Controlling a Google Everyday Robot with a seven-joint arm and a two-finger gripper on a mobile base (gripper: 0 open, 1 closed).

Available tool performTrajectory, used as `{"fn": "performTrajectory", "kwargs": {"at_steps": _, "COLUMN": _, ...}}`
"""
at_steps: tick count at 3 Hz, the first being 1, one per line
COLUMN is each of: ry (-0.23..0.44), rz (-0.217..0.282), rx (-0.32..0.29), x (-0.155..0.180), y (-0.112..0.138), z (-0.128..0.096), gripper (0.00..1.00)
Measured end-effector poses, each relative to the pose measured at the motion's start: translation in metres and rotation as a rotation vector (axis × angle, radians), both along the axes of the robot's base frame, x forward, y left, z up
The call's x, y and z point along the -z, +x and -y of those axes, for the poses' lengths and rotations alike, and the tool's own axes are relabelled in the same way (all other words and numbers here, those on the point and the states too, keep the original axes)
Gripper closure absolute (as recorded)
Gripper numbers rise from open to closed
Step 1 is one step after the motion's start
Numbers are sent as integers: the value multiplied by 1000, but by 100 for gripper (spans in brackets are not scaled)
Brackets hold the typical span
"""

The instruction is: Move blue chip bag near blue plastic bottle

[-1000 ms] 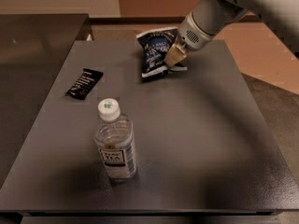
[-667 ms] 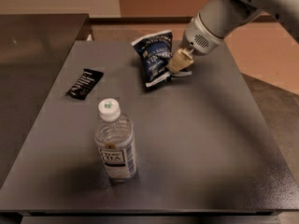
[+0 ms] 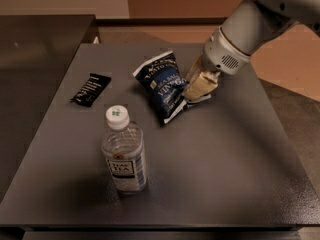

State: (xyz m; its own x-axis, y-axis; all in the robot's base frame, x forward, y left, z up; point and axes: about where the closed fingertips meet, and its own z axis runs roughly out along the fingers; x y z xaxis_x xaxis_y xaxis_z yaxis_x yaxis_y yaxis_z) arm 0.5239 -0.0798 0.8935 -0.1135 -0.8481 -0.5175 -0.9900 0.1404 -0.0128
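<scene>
While the tool (image 3: pixel 193 94) pinches its right edge, the blue chip bag (image 3: pixel 161 84) tilts leftward from it.

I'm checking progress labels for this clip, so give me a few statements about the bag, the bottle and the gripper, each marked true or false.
1. The blue plastic bottle stands upright with its white cap on. True.
2. The gripper is shut on the bottle. False: it grips the right edge of the blue chip bag, at the far side of the table.
3. The black wrapper lies to the left of the bag in the picture. True.
4. The bag touches the bottle. False: bare table shows between them, and the bag lies behind the bottle and to its right.
</scene>
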Motion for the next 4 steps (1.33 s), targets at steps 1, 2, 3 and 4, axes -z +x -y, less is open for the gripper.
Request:
{"fn": "performTrajectory", "kwargs": {"at_steps": 1, "ry": -3, "rz": -23, "rx": -88, "x": 0, "y": -35, "z": 4, "gripper": 100}}
{"fn": "performTrajectory", "kwargs": {"at_steps": 2, "ry": 17, "rz": -14, "rx": -145, "x": -2, "y": -62, "z": 5, "gripper": 100}}
{"fn": "performTrajectory", "kwargs": {"at_steps": 3, "ry": 25, "rz": 2, "rx": -175, "x": 2, "y": -80, "z": 2, "gripper": 83}}
{"fn": "performTrajectory", "kwargs": {"at_steps": 4, "ry": 28, "rz": 2, "rx": -192, "x": 8, "y": -93, "z": -1, "gripper": 59}}
